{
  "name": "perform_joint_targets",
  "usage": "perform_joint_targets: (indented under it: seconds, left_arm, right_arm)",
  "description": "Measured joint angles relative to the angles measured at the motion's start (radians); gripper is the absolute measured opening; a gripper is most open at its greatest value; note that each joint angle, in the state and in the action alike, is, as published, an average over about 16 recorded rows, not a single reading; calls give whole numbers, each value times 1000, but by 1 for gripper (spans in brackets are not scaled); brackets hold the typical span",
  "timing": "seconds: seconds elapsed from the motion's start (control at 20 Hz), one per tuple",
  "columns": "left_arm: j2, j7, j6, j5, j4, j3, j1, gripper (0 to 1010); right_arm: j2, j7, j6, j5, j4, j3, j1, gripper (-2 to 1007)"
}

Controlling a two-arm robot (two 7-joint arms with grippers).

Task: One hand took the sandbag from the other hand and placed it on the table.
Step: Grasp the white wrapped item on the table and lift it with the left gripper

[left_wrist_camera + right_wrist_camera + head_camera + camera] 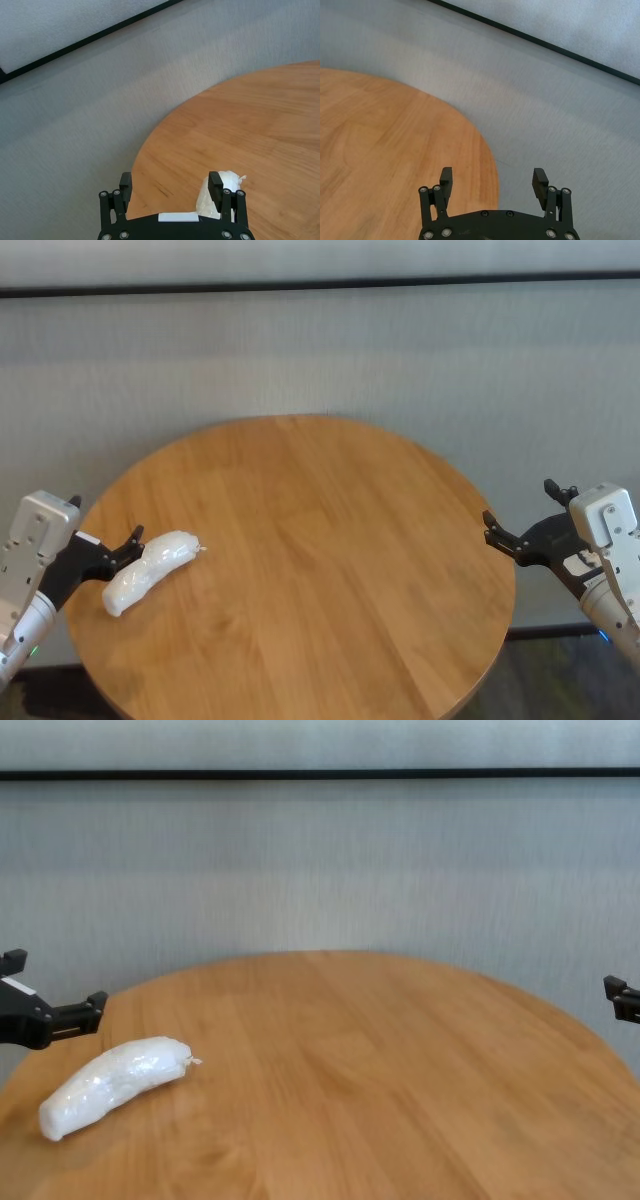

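- The left claw hovers at the left rim of the round wooden bench, its two black fingers spread apart and gripping nothing
- In the left wrist view one finger stands in front of the sandbag, the other over the bench edge
- The sandbag — white, glossy, sausage-shaped — lies flat on the bench's left side, just beside the left claw, its twisted tip pointing toward the bench's middle; in the chest view the sandbag rests free on the wood, with the claw above and behind it
- The middle and right of the bench show bare planks
- The right claw hangs at the right rim — fingers spread wide, nothing between them — well apart from the sandbag
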Motion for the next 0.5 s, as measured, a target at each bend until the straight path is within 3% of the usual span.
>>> perform_joint_targets:
  seconds: [0.5]
  left_arm:
    - [16,-47,30,-13,-24,-9,18,1002]
  right_arm:
    - [0,0,0,0,0,0,0,1006]
